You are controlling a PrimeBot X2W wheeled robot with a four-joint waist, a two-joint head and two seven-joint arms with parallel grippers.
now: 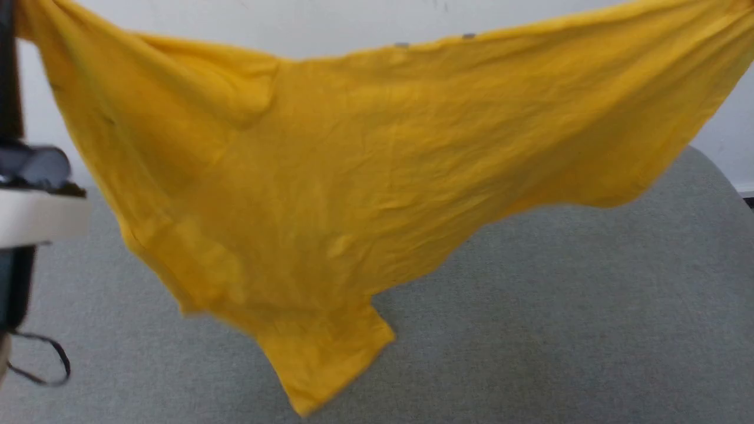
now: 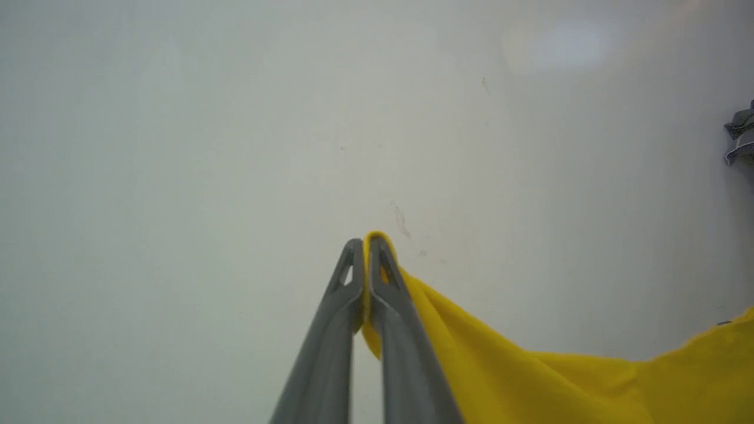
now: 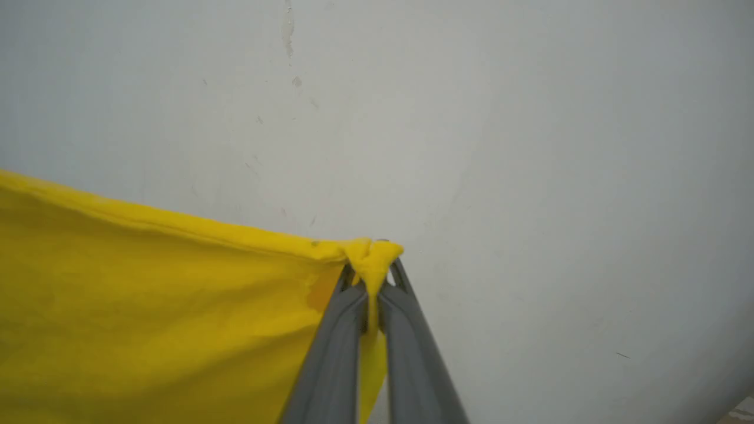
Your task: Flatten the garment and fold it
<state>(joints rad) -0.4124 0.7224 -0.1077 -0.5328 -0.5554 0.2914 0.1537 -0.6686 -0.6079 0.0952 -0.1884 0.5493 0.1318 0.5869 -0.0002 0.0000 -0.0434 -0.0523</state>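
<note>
You see the garment [image 1: 365, 176] in plain, saturated yellow across its whole visible face. The surface [image 1: 589, 324] below it reads as a flecked grey weave, and the wall [image 1: 294, 23] behind is off-white. The left gripper [image 2: 365, 242] and right gripper [image 3: 372, 268] are matte dark grey.

The right gripper [image 3: 371, 259] jaws pinch the yellow garment [image 3: 147, 306] by its top corner, against a pale wall [image 3: 530, 147].
</note>
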